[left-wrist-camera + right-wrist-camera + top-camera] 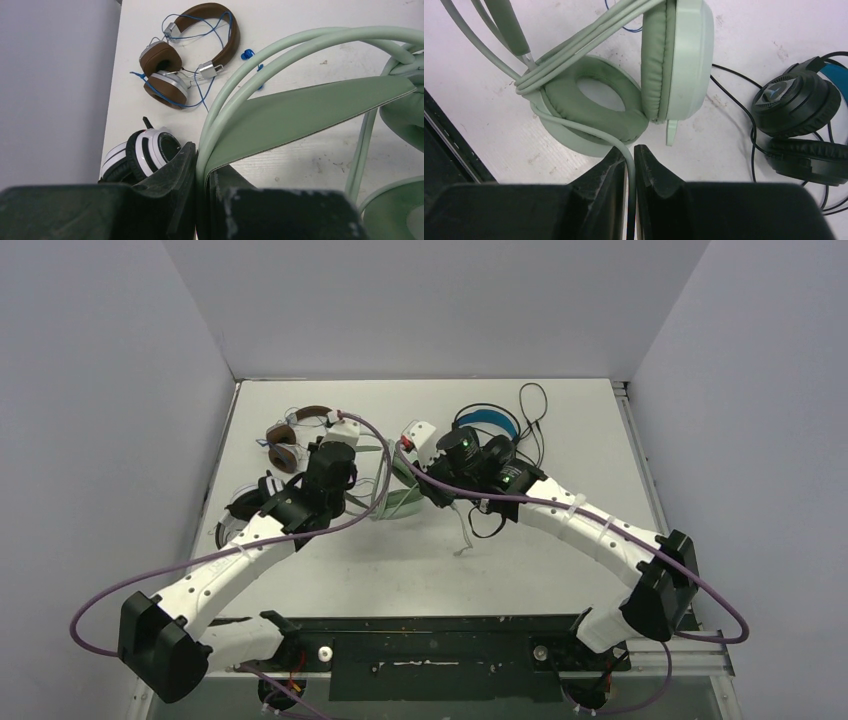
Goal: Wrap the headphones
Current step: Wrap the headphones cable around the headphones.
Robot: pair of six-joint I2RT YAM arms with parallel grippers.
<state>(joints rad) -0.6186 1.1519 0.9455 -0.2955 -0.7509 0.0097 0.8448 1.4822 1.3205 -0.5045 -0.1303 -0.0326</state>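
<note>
At the middle of the desk [560, 570] lies the mint green headset [676, 55]: left end effector [201, 167] clamped on its headband [300, 112], right end effector [626, 157] pinching its cord [589, 131].

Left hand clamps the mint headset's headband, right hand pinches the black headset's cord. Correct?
Not quite. The right hand pinches the mint headset's cord, not the black one's; the right wrist view shows it. The black headset lies off to the side. The left hand on the mint headband is right.
</note>
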